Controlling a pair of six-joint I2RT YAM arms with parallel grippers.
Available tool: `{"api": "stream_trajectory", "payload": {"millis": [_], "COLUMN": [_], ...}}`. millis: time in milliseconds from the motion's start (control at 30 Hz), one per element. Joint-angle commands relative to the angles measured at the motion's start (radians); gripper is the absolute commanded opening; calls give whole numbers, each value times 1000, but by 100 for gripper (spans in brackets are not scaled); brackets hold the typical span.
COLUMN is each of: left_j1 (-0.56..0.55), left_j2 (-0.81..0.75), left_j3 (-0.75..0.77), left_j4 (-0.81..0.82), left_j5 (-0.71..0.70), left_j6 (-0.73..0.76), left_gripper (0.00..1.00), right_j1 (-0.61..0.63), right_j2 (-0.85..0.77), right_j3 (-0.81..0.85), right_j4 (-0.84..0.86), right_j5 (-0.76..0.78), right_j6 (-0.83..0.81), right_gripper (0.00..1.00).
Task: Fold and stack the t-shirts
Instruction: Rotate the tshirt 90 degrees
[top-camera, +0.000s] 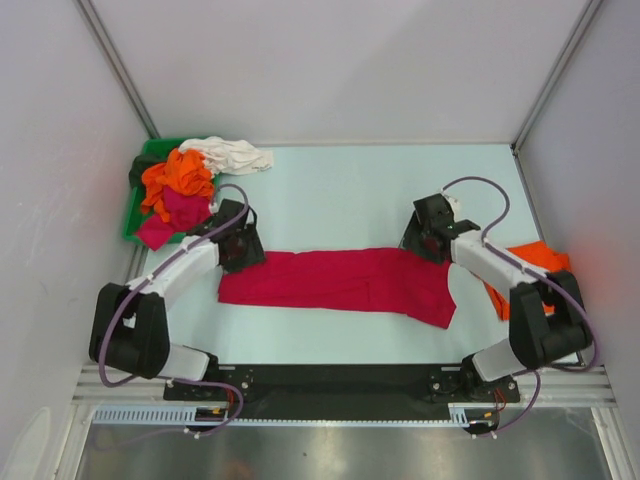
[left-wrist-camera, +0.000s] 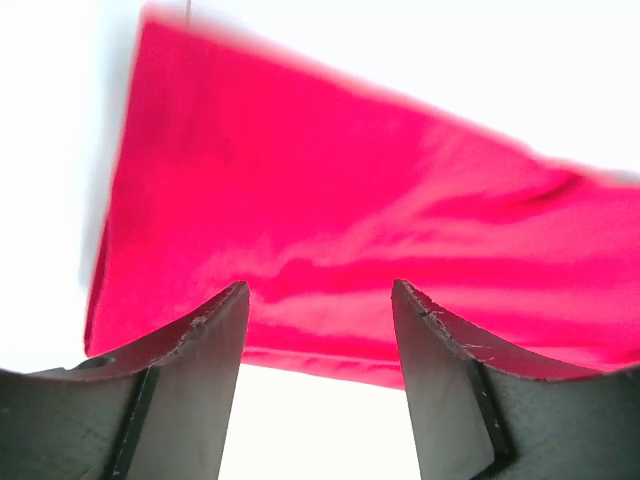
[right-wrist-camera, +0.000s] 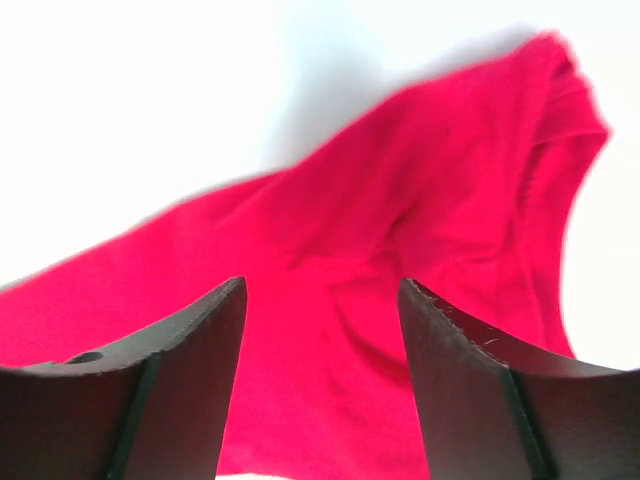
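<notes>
The large crimson-red t-shirt lies folded into a long band across the middle of the table. It fills the left wrist view and the right wrist view. My left gripper is open and empty, just above the band's far left edge. My right gripper is open and empty, above the band's far right end. An orange t-shirt lies under my right arm at the right. Orange, magenta and white t-shirts are piled at the back left.
A green plastic bin holds the pile at the back left corner. White walls with metal posts enclose the table. A black rail runs along the near edge.
</notes>
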Motion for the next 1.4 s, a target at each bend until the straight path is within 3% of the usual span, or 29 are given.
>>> {"api": "stream_trajectory", "payload": {"millis": [0,333,467,933,1267,1367], "left_j1": [-6,-10,-22,-16,-2,28], "left_j2": [-58,-79,-108,197,410,464], "left_j3": [93,-25,-25,237,404,447], "left_j4": [-9,20,24,42,27,11], "left_j5": [-44,-38,-50,-82,-84,-84], "left_j6": [33,2,7,1,-4,-2], "left_gripper": [65,58,59,60,59,51], "right_j1": [27,135,239,544,664,710], "right_j2": [-170,-364,-407,-505,-507,-498], "right_j3": [13,-149,-171,-179,-209,-225], "right_j4": [-66,-175,-244,-500,-545,-542], "right_j5": [123,201,240,342,339,339], "right_j6": [-1,151,215,488,620,669], "right_gripper": [69,65,64,63,62,59]}}
